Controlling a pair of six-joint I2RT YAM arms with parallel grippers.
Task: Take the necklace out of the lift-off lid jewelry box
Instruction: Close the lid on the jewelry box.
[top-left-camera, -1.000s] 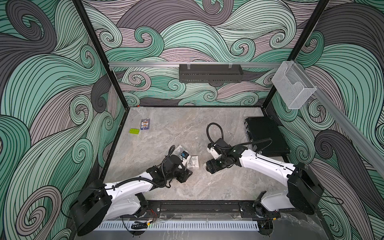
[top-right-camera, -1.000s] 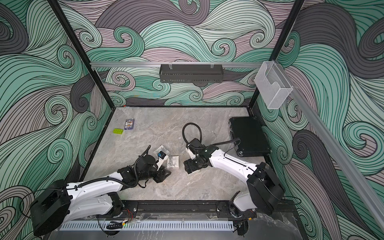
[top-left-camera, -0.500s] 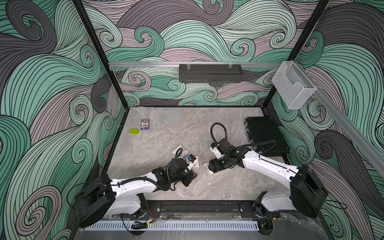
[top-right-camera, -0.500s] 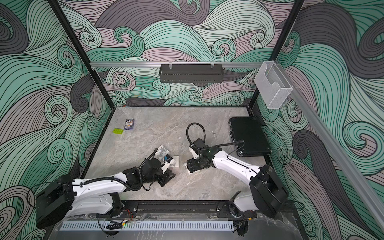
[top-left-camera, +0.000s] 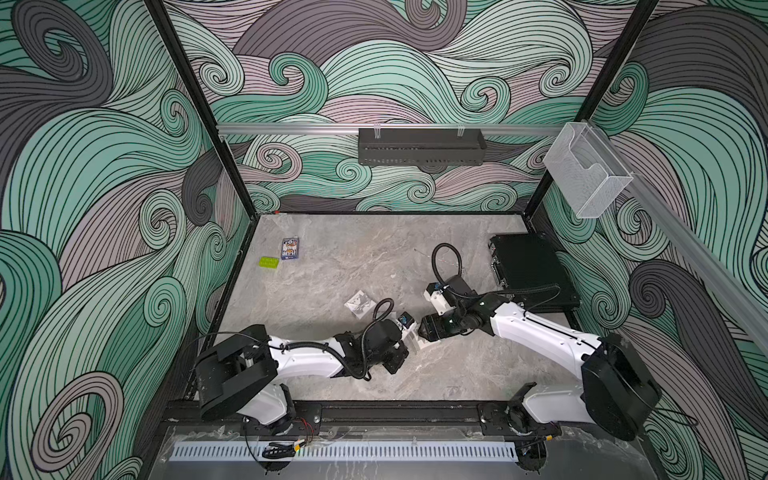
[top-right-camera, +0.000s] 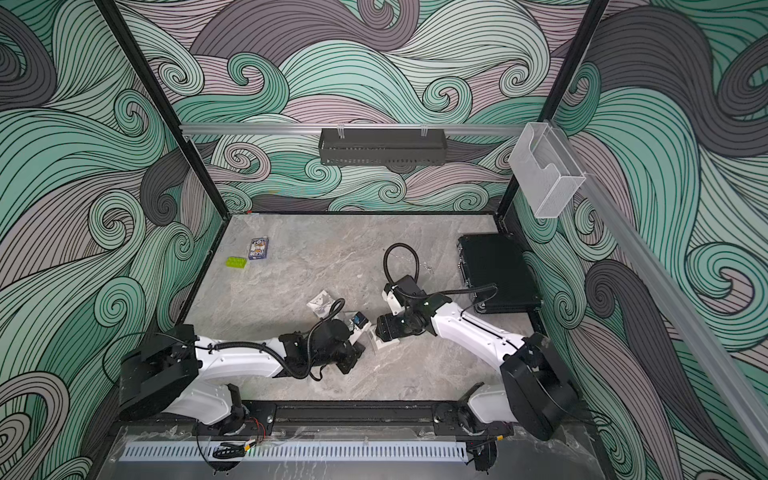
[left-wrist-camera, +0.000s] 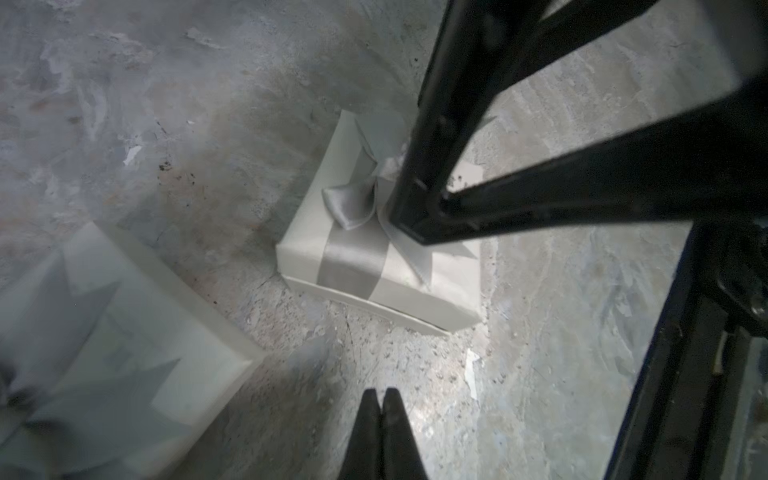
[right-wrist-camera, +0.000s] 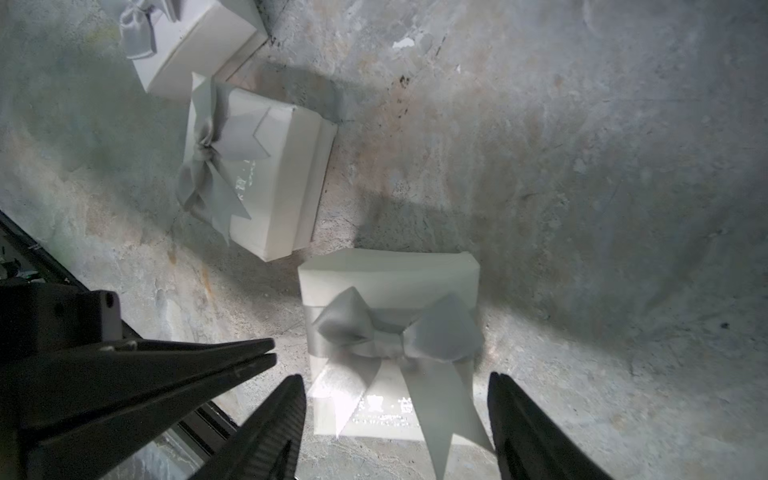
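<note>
The necklace is hidden. Three white jewelry boxes with silver bows stand close together, all with their lids on. My right gripper is open and straddles the nearest box, one finger on each side and neither touching it. A second box and a third stand beyond. My left gripper is shut on nothing, just above the table beside the straddled box. Its shut tips lie beside the right gripper's fingers. In both top views the nearest box shows between the two wrists.
The third jewelry box lies behind the left wrist. A card deck and a green block sit at the far left. A black case lies by the right wall. The two arms nearly meet over the boxes.
The left gripper has shut and its arm has swung right toward the boxes. The right gripper has stayed nearly in place over the nearest box, its jaws a little narrower.
</note>
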